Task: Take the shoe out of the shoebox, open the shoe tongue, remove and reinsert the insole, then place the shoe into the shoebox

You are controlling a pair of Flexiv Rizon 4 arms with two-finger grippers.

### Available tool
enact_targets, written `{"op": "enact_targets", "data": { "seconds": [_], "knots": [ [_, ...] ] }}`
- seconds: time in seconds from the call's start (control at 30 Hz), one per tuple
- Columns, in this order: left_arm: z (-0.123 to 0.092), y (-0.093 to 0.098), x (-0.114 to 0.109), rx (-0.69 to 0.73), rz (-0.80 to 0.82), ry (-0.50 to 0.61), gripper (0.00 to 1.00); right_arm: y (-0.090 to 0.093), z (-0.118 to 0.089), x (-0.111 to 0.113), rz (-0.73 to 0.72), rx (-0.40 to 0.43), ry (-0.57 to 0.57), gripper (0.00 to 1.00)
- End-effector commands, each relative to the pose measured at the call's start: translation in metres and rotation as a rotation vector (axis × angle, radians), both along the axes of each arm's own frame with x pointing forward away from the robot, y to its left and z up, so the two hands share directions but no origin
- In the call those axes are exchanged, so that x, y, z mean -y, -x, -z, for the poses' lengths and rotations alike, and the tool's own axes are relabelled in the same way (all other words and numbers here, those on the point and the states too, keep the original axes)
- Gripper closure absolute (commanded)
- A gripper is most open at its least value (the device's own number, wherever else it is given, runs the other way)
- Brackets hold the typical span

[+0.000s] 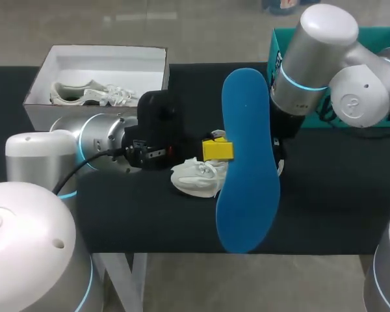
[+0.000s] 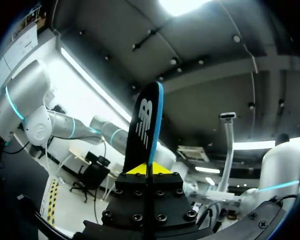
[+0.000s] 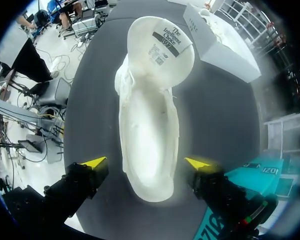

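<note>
Black worktop (image 1: 338,195) is occupied by a white shoe (image 3: 149,125) with its tongue folded open, near a white shoebox (image 1: 104,58). A blue insole (image 1: 247,162), black on 1 face, is held high above the worktop, gripped by the closed left jaws. The right jaws hang over the shoe, spread wide and holding nothing.

The table (image 1: 338,195) is viewed from above and behind in the head view, at some remove. The left wrist view is turned upward, with the insole (image 2: 148,120) seen close and nearly edge-on. The right wrist view is aimed straight down, close over the shoe (image 3: 150,135). Both insole and shoe are shared with the head view.
</note>
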State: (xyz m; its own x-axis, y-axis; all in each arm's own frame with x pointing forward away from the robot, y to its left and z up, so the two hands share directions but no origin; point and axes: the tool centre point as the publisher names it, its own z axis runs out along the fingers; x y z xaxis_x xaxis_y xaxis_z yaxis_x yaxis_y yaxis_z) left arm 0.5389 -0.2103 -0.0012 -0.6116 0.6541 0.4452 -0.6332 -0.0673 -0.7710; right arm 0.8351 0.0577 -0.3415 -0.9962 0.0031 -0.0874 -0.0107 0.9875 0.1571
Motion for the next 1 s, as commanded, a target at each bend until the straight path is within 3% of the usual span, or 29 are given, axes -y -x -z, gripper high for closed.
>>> {"op": "enact_targets", "data": {
  "seconds": [0.03,1.0],
  "knots": [
    [0.0005,0.0008,0.0011,-0.002,-0.002,0.002,1.00,0.0008,0.0002,-0.0004,0.001,0.003,0.003,0.00],
    [0.0005,0.0008,0.0011,-0.002,-0.002,0.002,1.00,-0.0031,-0.0017,-0.0039,-0.001,-0.004,0.002,0.00]
  ]
}}
